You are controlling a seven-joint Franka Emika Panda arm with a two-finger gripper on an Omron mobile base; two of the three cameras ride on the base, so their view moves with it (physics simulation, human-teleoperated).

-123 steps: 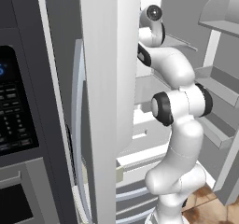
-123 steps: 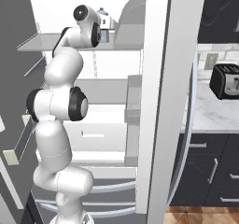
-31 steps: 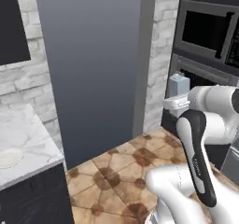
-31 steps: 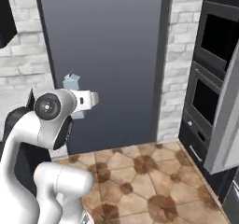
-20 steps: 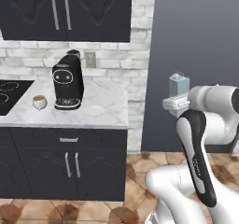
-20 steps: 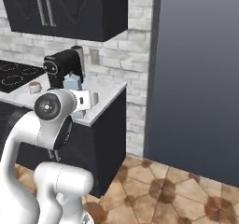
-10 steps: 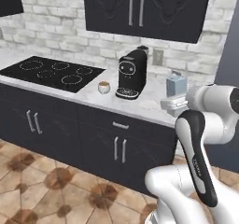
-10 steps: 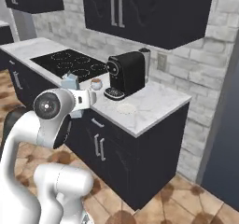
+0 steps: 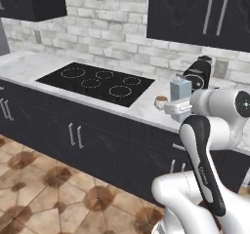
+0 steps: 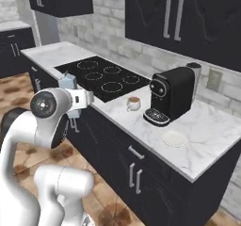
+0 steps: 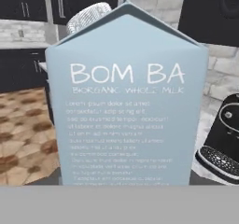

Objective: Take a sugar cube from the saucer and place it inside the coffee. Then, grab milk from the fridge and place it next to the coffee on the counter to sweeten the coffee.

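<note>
**Milk carton upright in the gripper, cup and saucer on the marble**

The small pale blue-grey milk carton (image 9: 180, 88) with its gabled top stands upright in the white two-finger gripper (image 9: 177, 107), its printed face right before the hand camera (image 11: 127, 101). Beyond the gripper, on the white grey-veined marble counter (image 10: 207, 140), sits the small white handled cup of brown coffee (image 10: 133, 103), apart from the carton. The small round white saucer (image 10: 173, 138) lies flat on the same counter, farther from the gripper than the cup.
</note>
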